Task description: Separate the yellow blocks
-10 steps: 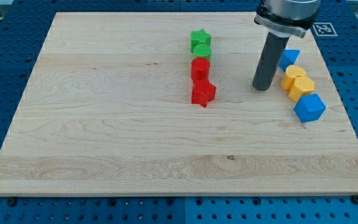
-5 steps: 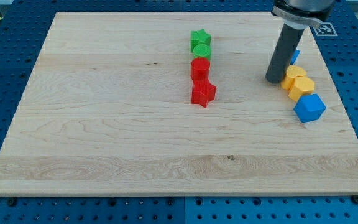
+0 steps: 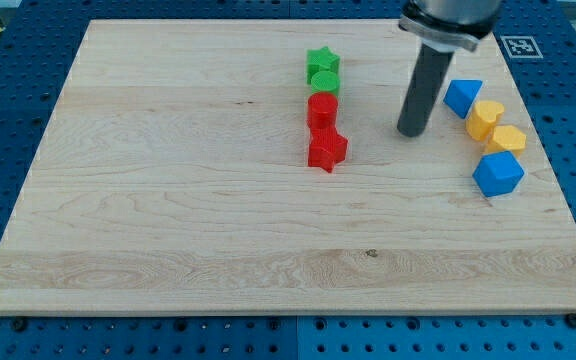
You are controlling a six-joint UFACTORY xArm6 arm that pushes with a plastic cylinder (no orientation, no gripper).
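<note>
Pale wooden board [image 3: 198, 200] on a blue pegboard table [image 3: 8, 130]; a black-and-white marker tag [image 3: 521, 45] sits past the board's top right corner.

Camera view only. The arm ends in a plain dark rod [image 3: 420, 90], no jaws to open or close, nothing held. My tip [image 3: 410, 133] rests on bare wood in the right half of the board, between the middle column of blocks and the cluster at the view's right, touching none of them.

Middle column, top to bottom: green star [image 3: 322, 62], green round block [image 3: 323, 82], red round block [image 3: 322, 108], red star [image 3: 326, 149]. Each looks pressed against the next.

Right cluster, top to bottom: blue triangular block [image 3: 462, 96], upper yellow block [image 3: 485, 119] with a rounded, heart-like outline, lower yellow block [image 3: 508, 139], shape hard to make out, then a blue chunky block [image 3: 498, 173] with angled faces. The two yellow blocks sit side by side, the lower one offset toward the view's right; they appear to touch or nearly touch, cannot tell which. The blue triangular block is just beside the upper yellow block. The blue chunky block is just below the lower yellow block.

My tip is left of the blue triangular block and the upper yellow block, apart from both.
</note>
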